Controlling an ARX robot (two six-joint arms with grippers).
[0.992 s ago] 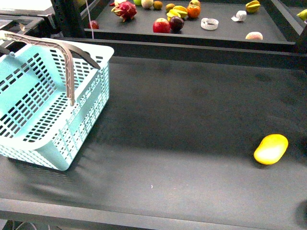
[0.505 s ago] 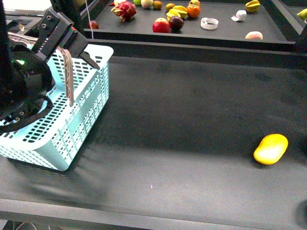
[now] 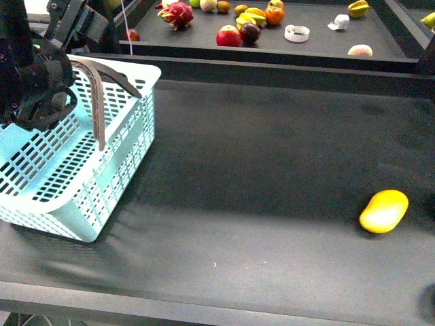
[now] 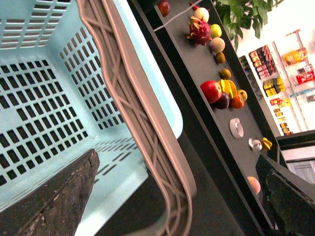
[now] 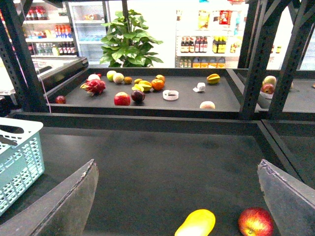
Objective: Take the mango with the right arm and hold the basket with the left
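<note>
The procedure is sitting at its approach stage, and neither grasp is being made yet. The left arm is hanging over the far left part of the basket, which is standing upright at the left end of the bench. In the left wrist view, the left gripper is showing its 2 fingers spread wide. The grey-brown handles, swung up together, are running across the gap between them. No finger is visibly touching the handles, and whether the fingers are level with them cannot be told. The mango is lying on its side near the right end of the bench, well apart from the basket and untouched. The right arm is not appearing in the front view. In the right wrist view, the right gripper is likewise holding its jaws fully spread above the bench, with the mango lying close ahead of it and a red apple lying just beside the mango. Judged from this, the next move is calling for 2 actions. The left gripper is needing to close on the handles to steady the basket. The right gripper is needing to descend and centre over the mango, staying clear of the apple, before pinching the fruit across its narrow width.
</note>
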